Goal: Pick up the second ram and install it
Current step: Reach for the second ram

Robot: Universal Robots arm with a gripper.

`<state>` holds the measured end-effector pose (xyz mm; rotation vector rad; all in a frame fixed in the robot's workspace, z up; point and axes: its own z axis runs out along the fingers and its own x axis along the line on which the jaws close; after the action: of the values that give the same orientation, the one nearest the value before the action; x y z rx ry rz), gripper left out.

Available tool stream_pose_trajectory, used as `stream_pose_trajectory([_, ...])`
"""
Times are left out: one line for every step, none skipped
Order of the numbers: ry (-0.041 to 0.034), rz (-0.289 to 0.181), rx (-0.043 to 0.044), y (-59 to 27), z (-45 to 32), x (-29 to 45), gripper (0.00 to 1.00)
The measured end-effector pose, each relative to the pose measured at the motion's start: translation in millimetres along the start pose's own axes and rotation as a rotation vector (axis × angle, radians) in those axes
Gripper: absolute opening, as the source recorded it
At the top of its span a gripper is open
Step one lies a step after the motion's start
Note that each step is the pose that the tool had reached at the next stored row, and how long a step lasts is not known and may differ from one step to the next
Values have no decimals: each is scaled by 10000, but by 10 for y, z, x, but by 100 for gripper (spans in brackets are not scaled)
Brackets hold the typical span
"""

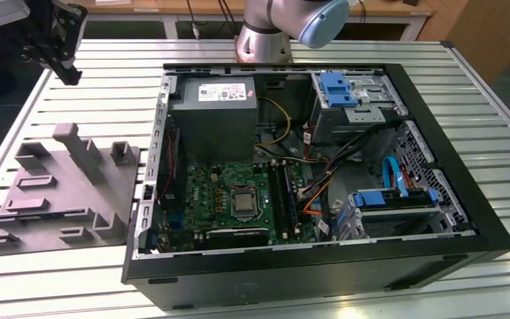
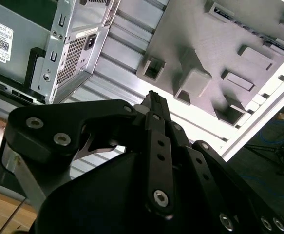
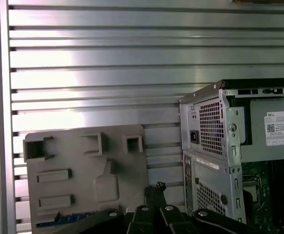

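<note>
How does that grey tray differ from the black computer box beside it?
The grey tray is low, pale moulded plastic; the computer case is a taller black box. The tray's pockets look mostly bare; the case, open on top, is crowded with a green board and cables. Both rest on the slatted metal table.

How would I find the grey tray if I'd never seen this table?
Find the big open black computer case on the slatted metal table. Beside it, on the exterior view's left, lies the grey tray: flat plastic with raised blocks and slots, no wires.
</note>
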<state>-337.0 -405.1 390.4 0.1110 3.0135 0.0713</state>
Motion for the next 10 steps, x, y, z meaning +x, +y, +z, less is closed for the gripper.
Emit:
stream_pose_trajectory([0, -1, 1, -11, 2, 4, 10])
stream_pose_trajectory([0, 0, 0, -23, 4, 7, 10])
stream_pose_trajectory([-1, 0, 0, -36, 6, 10, 10])
stream_pose_trajectory([0, 1, 1, -49, 7, 12, 10])
stream_pose_trajectory([1, 0, 1, -63, 9, 13, 10])
stream_pose_trajectory([1, 1, 0, -77, 12, 14, 10])
stream_pose_trajectory([0, 1, 1, -91, 14, 16, 10])
stream_pose_trajectory([0, 1, 1, -107, 18, 18, 10])
stream_pose_trajectory([0, 0, 0, -122, 21, 21, 10])
stream_pose_trajectory([0, 0, 0, -136, 24, 24, 10])
